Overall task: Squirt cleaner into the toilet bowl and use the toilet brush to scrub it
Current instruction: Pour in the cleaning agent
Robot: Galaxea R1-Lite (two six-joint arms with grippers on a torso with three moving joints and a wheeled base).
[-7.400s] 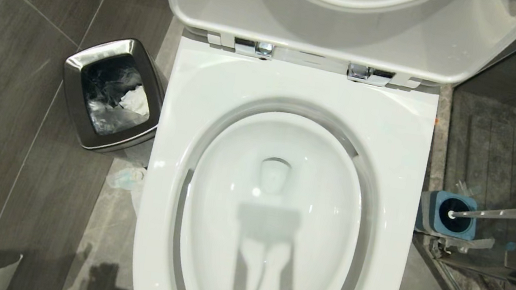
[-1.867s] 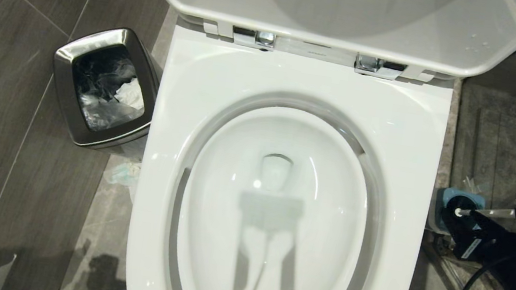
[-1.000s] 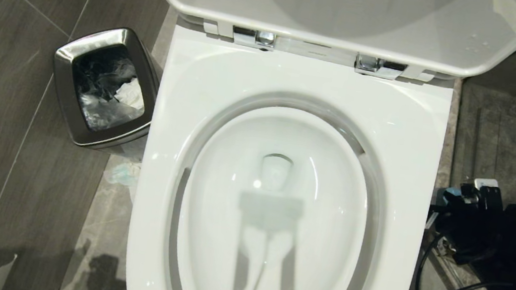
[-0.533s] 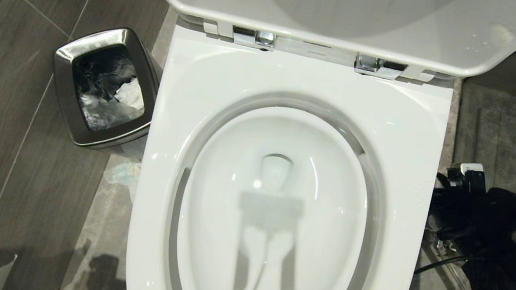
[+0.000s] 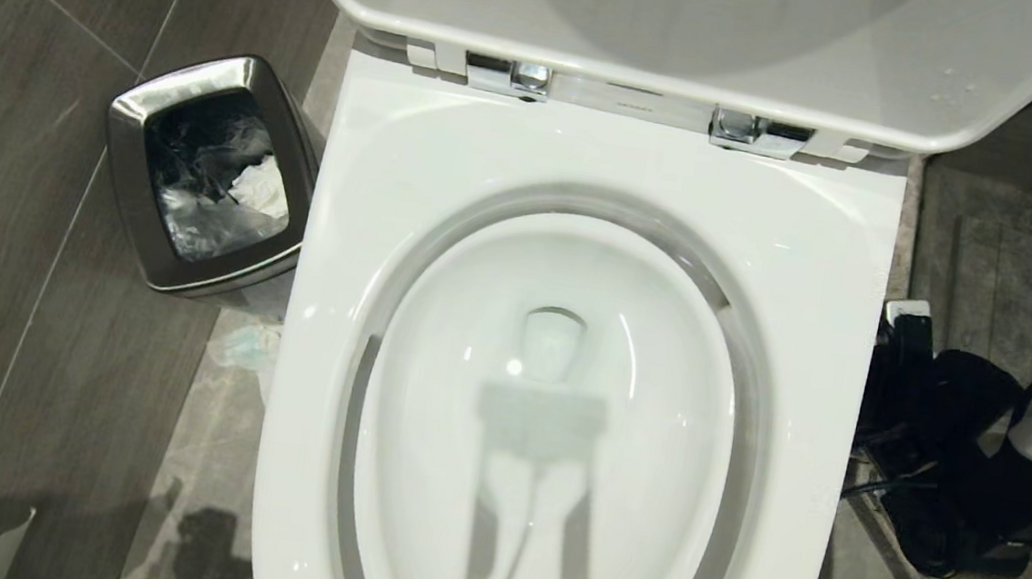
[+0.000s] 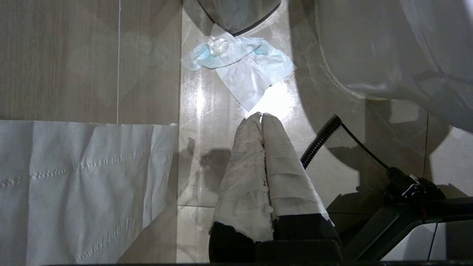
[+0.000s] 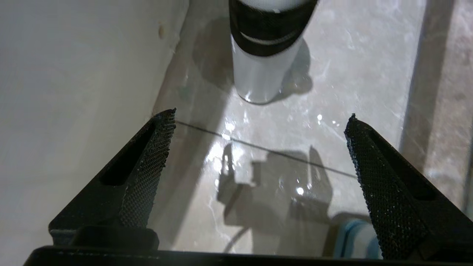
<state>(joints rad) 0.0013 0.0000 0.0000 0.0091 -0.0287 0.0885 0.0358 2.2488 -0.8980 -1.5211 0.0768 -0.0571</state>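
Right gripper (image 7: 258, 122) hanging low beside toilet bowl (image 5: 811, 271) on robot's right, fingers (image 7: 147, 173) spread wide, holding nothing. White bottle with black band (image 7: 262, 48) standing upright on wet floor (image 7: 332, 85) just ahead, likely cleaner; contents not visible. Advice: centring jaws on bottle body below band, keeping wrist level, clearing bowl wall, closing only when both pads flank it. Toilet brush not showing; blue holder edge (image 7: 351, 232) peeking near gripper. Left gripper (image 6: 261, 122) parked by floor, fingers pressed together, empty.

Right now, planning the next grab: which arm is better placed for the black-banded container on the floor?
Right: the right end effector, open, faces the container; the left end effector is shut elsewhere.
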